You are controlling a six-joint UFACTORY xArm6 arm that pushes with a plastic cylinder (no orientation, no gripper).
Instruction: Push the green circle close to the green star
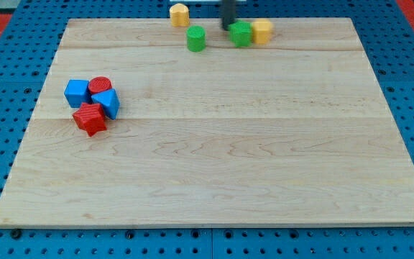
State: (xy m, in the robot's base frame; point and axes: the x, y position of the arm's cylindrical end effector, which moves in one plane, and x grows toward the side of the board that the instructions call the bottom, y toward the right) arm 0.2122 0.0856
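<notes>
While the dark rod is coming down from the top edge of the frame, my tip is sitting at the far edge of the table, just to the left of the green star and apparently touching it, though blur is making the contact hard to judge. No jaws are showing, since the arm is ending in a plain rod. To the left of the tip, the green circle is standing a little apart from the star, with the tip lying between the two. A yellow block is pressing against the star's right side, its shape too blurred to tell. Another yellow block, looking heart-shaped, is resting at the upper edge, up and left of the green circle. Far off at the middle left of the frame, a blue cube, a red circle, a blue triangle-like block and a red star are huddling together in a touching cluster.
</notes>
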